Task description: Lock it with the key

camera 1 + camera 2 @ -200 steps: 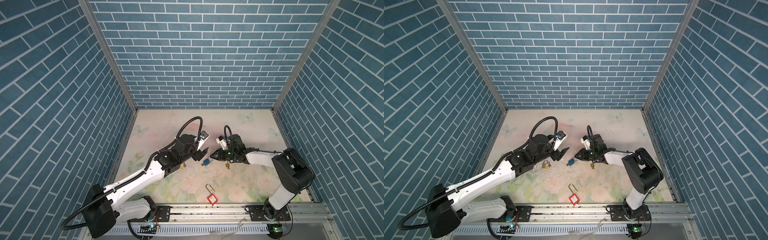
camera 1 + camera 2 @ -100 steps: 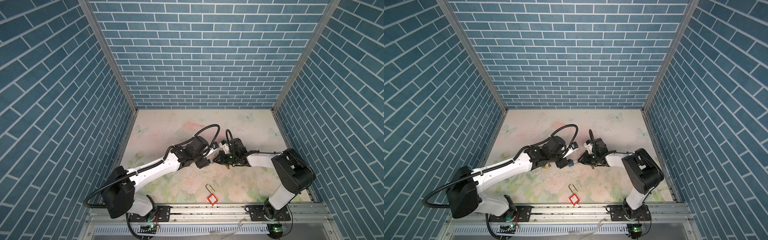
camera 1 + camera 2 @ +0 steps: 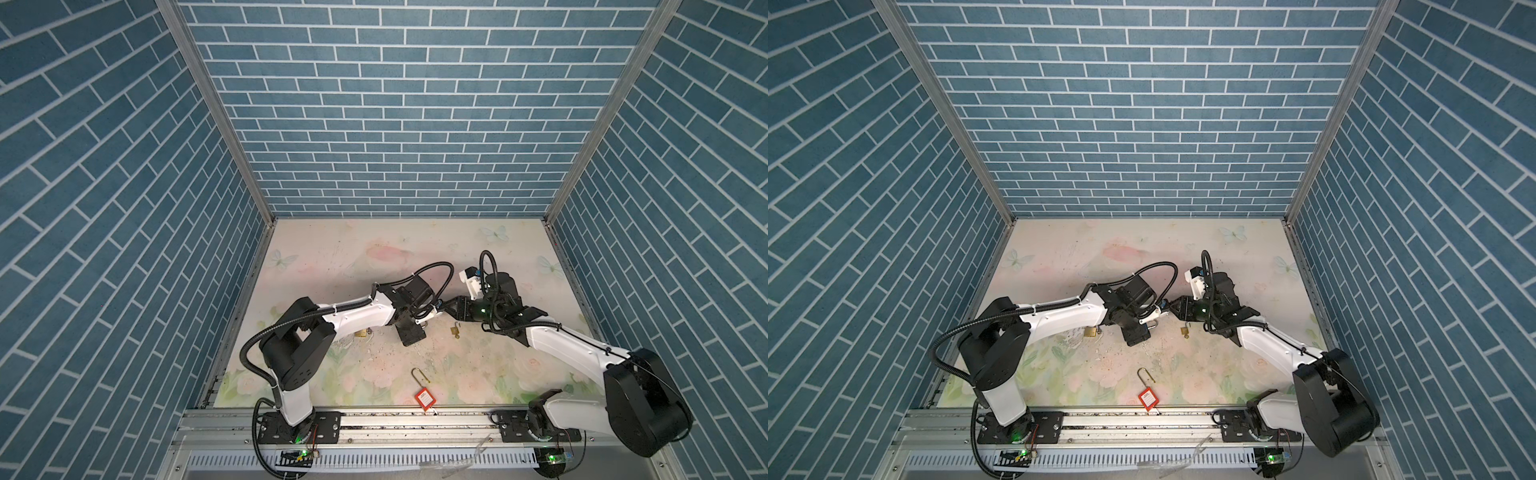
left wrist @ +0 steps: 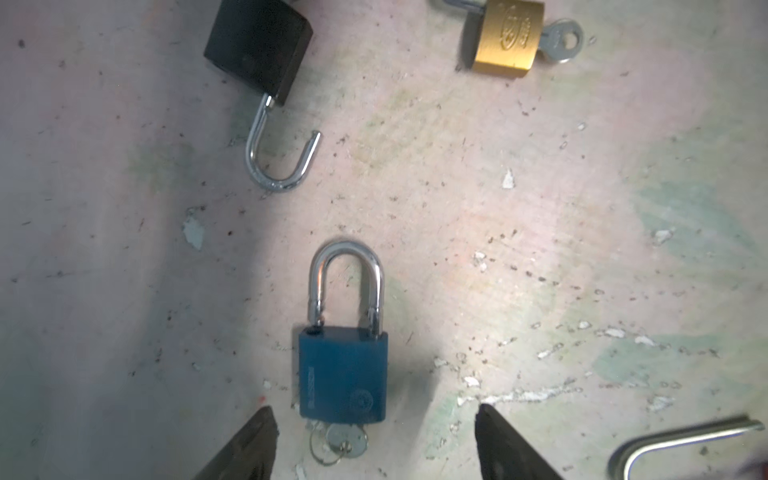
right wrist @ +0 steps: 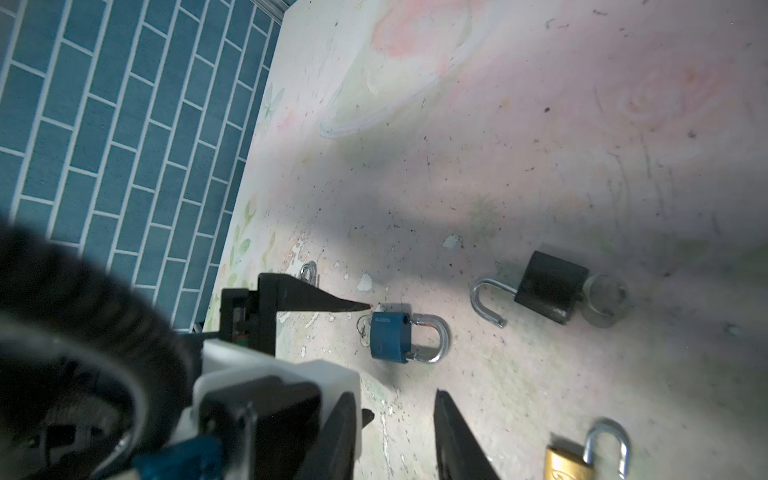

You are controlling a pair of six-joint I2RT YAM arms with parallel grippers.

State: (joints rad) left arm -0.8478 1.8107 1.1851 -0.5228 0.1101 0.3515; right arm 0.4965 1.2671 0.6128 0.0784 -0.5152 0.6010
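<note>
Scuffed tabletop [image 4: 540, 208] holds the blue padlock [image 4: 343, 374] with its key [image 4: 347, 444] between the wide-open left pincer [image 4: 374, 411] tips, where closing off-centre could skid it away, while the right pincer [image 5: 395, 399] stands parted and empty.

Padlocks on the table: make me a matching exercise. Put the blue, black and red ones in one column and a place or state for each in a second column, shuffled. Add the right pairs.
Column one
1. blue padlock
2. black padlock
3. red padlock

Column two
A. shackle swung wide open
B. long shackle, lies alone near the front rail
C. lies just ahead of the open tips of the left pincer

Pairs: 1-C, 2-A, 3-B
</note>
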